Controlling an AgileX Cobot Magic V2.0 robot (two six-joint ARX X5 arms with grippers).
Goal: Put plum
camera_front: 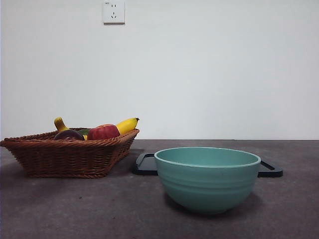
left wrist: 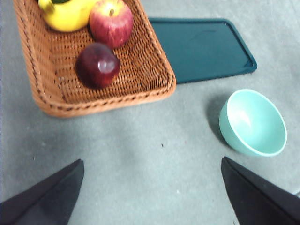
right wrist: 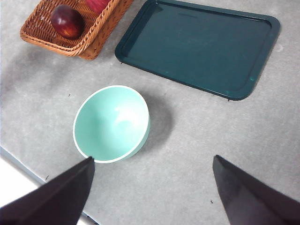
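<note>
While both arms wait high above the table, the plum [left wrist: 98,65] lies untouched in the wicker basket [left wrist: 42,89], just beside the red apple [left wrist: 111,21], at about its seven o'clock in the left wrist view, with a banana [left wrist: 68,15] behind that. The left gripper [left wrist: 152,187] hangs over bare table, jaws spread wide and holding nothing; the right gripper [right wrist: 152,187] is likewise wide and empty, hovering near the green bowl [right wrist: 112,123]. A dark tray [right wrist: 197,44] lies flat beyond the bowl, at roughly its one o'clock in the right wrist view.

Nothing of the task looks begun. The main risk is mistaking the apple for the plum, since they sit so close and are alike in size. The plum's smooth, glossy skin could also slip from the jaws, and the basket's raised rim may catch a finger on a shallow descent. Bowl or tray as destination cannot be told.
</note>
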